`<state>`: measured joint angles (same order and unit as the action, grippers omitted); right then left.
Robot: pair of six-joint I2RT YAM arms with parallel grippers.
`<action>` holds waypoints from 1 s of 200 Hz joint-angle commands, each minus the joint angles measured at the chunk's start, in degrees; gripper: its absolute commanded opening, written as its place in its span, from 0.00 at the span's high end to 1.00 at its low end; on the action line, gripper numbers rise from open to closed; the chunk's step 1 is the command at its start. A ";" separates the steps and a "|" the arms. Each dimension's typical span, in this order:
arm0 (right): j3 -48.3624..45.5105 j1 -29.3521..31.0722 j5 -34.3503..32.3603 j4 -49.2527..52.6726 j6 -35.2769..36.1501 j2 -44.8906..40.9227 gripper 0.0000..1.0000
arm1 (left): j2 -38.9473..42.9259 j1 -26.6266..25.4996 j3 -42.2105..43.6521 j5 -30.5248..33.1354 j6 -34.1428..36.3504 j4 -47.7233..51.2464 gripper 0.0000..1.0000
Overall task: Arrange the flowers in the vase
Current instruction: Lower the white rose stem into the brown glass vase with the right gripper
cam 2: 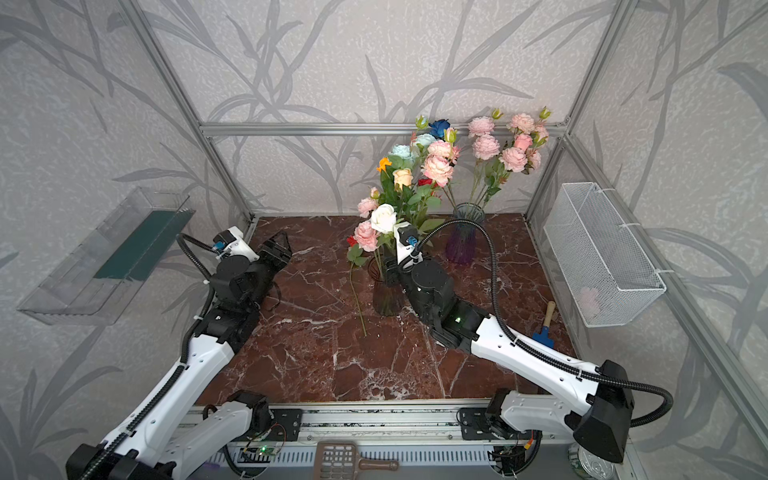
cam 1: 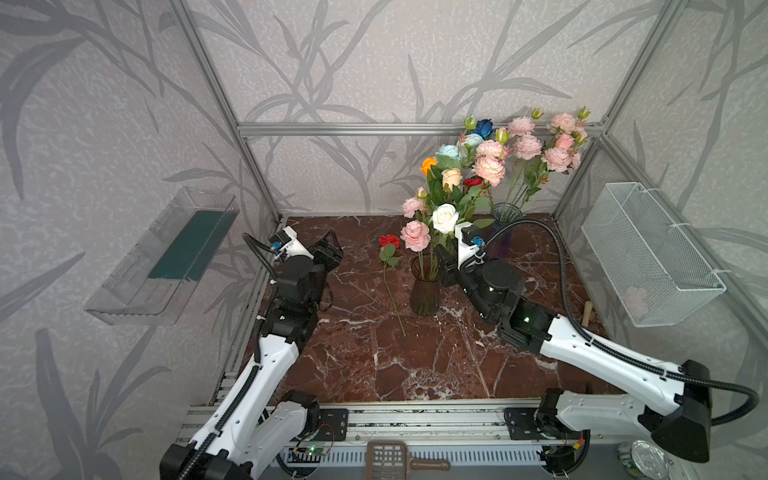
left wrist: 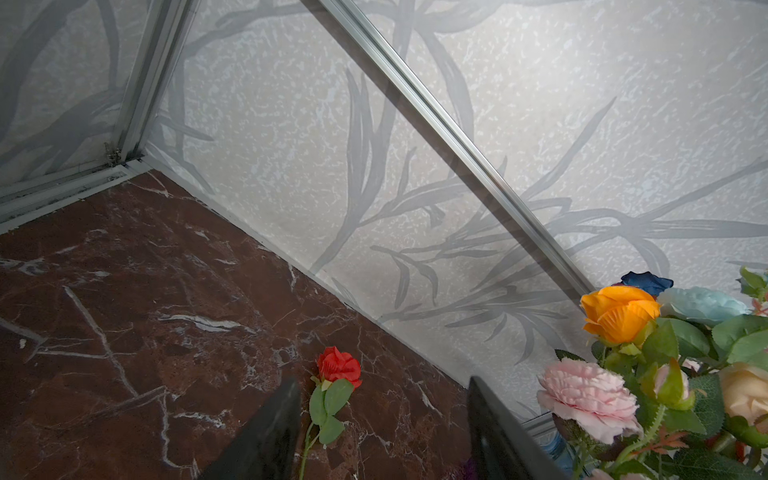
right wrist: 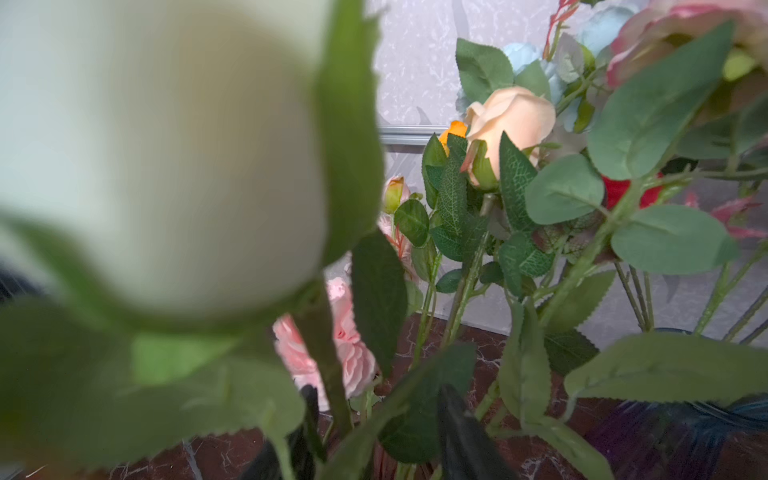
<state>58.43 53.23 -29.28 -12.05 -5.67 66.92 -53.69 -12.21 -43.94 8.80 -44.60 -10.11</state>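
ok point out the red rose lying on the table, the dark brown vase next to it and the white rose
red rose (cam 1: 389,240), in a top view, on its bloom
dark brown vase (cam 1: 424,293), in a top view, on its glass wall
white rose (cam 1: 444,217), in a top view, on its bloom

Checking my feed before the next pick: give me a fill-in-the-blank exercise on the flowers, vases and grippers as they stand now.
1. The one rose lying flat on the table is ___.
2. The left gripper is open and holds ___.
3. The bloom whose stem runs by the open right gripper is ___.
4. Counting the brown vase and the purple vase, the vases on the table number ___.

Missing words: red; nothing; white; two.
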 commanded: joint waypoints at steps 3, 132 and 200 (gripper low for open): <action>1.44 0.20 1.26 6.31 -2.45 -3.19 0.50 | -0.34 0.43 -1.23 -0.88 -1.32 -0.09 0.36; -1.44 0.19 2.43 15.26 -3.69 -11.90 0.46 | -3.33 0.43 -1.54 -3.25 -2.29 -0.17 0.37; -4.60 0.12 1.58 20.54 -3.45 -15.76 0.42 | -6.11 0.39 -2.09 -4.94 -2.77 0.19 0.37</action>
<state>54.50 53.23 -26.39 6.04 -8.91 52.40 -59.05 -12.21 -44.01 4.54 -46.37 -10.09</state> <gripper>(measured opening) 0.570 0.627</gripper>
